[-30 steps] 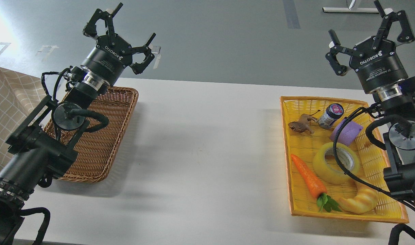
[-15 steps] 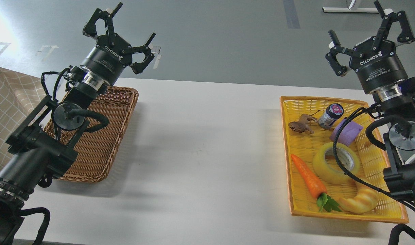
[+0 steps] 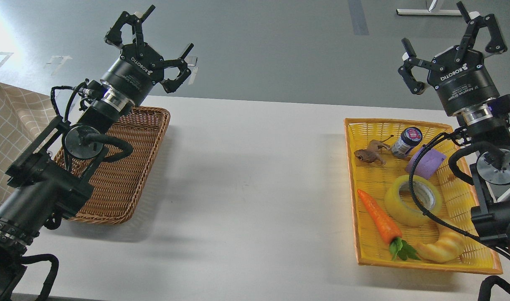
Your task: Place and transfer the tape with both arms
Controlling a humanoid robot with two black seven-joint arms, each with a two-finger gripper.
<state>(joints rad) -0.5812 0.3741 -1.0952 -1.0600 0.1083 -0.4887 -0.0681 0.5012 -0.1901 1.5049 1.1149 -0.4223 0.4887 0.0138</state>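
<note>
The tape (image 3: 405,205), a wide yellow translucent roll with a grey-white core, lies flat in the yellow basket (image 3: 351,167) at the right, partly crossed by a black cable. My right gripper (image 3: 449,44) is open and empty, raised high above the basket's far end, well apart from the tape. My left gripper (image 3: 152,42) is open and empty, raised above the far end of the brown wicker basket (image 3: 125,184) at the left.
The yellow basket also holds an orange carrot (image 3: 378,217), a tan croissant (image 3: 442,246), a purple block (image 3: 426,163), a small jar (image 3: 406,142) and a brown toy animal (image 3: 369,154). A checked cloth (image 3: 8,125) lies at far left. The white table (image 3: 255,188) spans between baskets.
My left gripper has not moved. My right gripper has not moved. The tape has not moved.
</note>
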